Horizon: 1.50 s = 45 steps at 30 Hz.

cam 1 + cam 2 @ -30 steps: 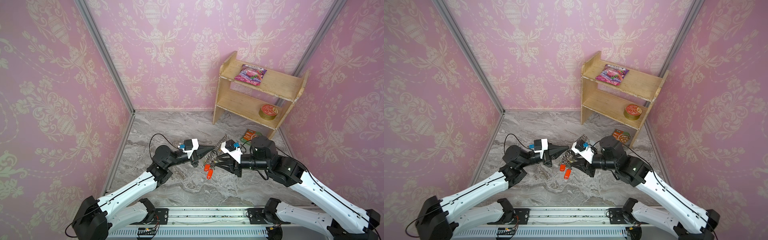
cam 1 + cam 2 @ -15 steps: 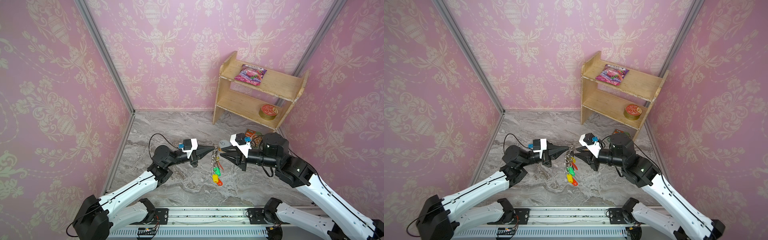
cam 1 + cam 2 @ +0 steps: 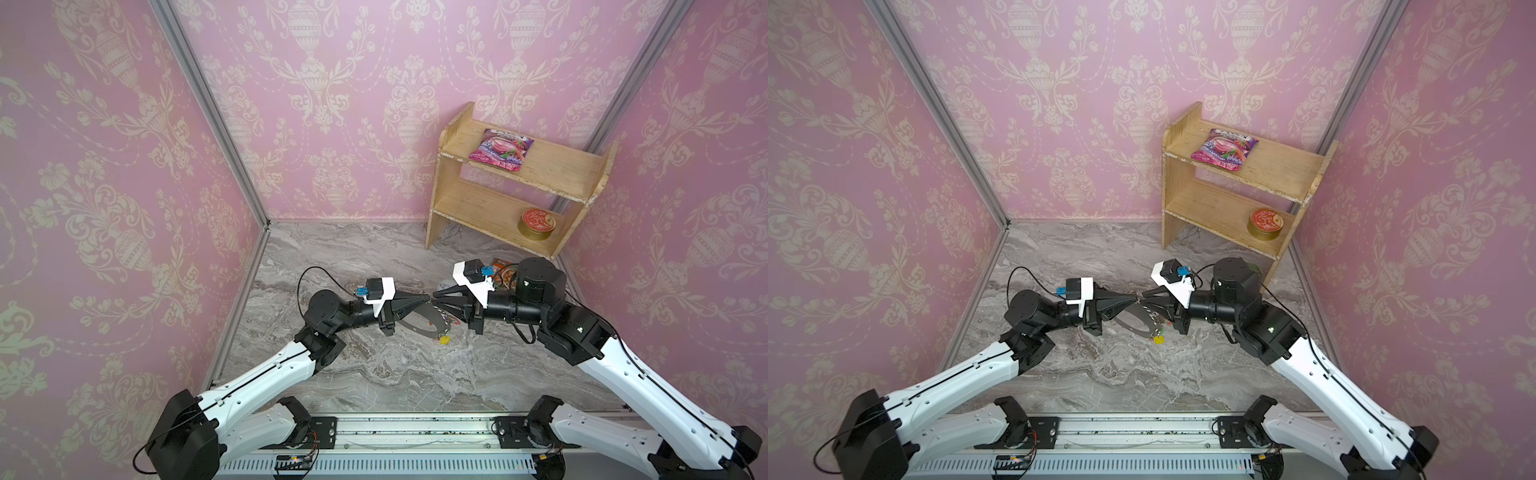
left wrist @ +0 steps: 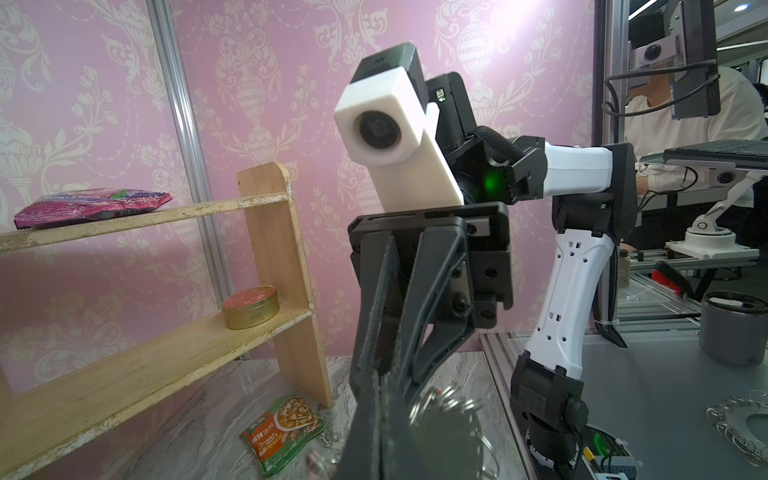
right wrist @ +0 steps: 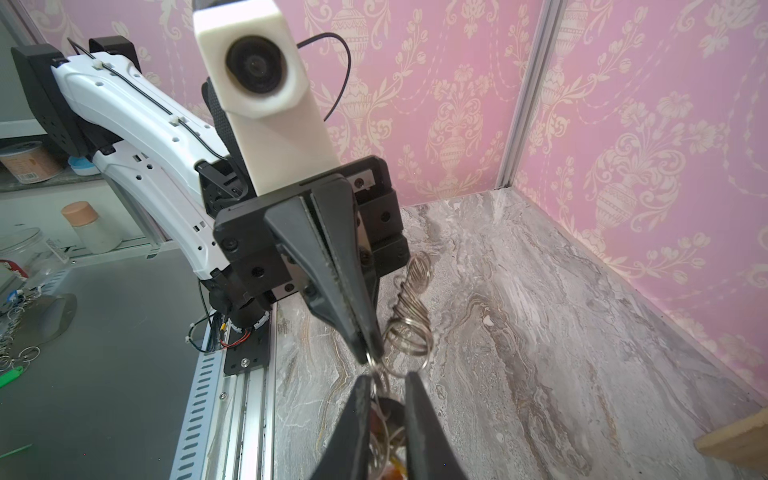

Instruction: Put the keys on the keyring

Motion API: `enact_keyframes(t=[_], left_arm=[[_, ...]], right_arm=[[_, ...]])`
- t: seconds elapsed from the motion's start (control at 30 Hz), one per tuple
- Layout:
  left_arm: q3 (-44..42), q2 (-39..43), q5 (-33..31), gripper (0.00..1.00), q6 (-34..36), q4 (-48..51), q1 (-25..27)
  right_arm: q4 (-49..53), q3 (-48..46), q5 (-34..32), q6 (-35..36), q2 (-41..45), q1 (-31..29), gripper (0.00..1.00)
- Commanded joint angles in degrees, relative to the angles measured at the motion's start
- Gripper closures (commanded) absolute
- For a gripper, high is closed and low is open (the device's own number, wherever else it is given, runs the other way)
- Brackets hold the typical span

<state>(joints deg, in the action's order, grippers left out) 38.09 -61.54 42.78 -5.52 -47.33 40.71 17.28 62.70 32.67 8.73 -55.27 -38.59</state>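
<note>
Jaws, left gripper: pressed together, pinching one small ring at the chain end of the keyring, as the right wrist view showed.

Jaws, right gripper: narrowly parted, tip to tip with the left. Chain links and a dark rounded piece, not identifiable, sat between the fingers. Whether the pads bore on them could not be told.

Keyring: large flat loop hung at 6 o'clock of the meeting tips in both top views, with a yellow tag at its low end. Its coiled links stood just beside the left fingertips. The wrist views showed the rings held up off the marble floor.

Edges: left wall foot at 9 o'clock, well apart. Back wall at 12 o'clock. Base rail at 6 o'clock.

Obstacles: wooden shelf at 1 o'clock in the back right corner, bearing a pink packet above and a round tin below. A food sachet lay flat on the floor at 2 o'clock, near the right wrist.

Open room: bare floor at 6, 9 and 12 o'clock of the tips.
</note>
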Motion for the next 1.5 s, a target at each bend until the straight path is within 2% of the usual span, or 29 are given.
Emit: enact_keyframes(t=[0.0,1.03,1.17,1.27,1.47], left_arm=[[1.54,0.24,1.81,1.0,-1.33,-3.94,-0.25],[1.47,0.75,2.08,1.0,-2.13,-5.29,-0.2],[1.38,0.81,2.15,1.0,-2.13,-5.52,-0.27],[1.38,0.89,2.11,1.0,-2.19,-5.58,-0.2],[1.38,0.89,2.12,1.0,-2.2,-4.62,-0.24]], right_arm=[[-0.75,1.28,2.37,-1.41,-0.48,0.44,0.84],[-0.03,0.72,5.74,-2.8,-2.12,0.62,0.89],[-0.34,0.39,6.16,-3.36,-2.57,0.71,0.93],[-0.79,0.29,6.35,-3.88,-2.66,0.71,1.0],[-0.61,0.63,5.79,-3.68,-2.08,0.71,1.0]])
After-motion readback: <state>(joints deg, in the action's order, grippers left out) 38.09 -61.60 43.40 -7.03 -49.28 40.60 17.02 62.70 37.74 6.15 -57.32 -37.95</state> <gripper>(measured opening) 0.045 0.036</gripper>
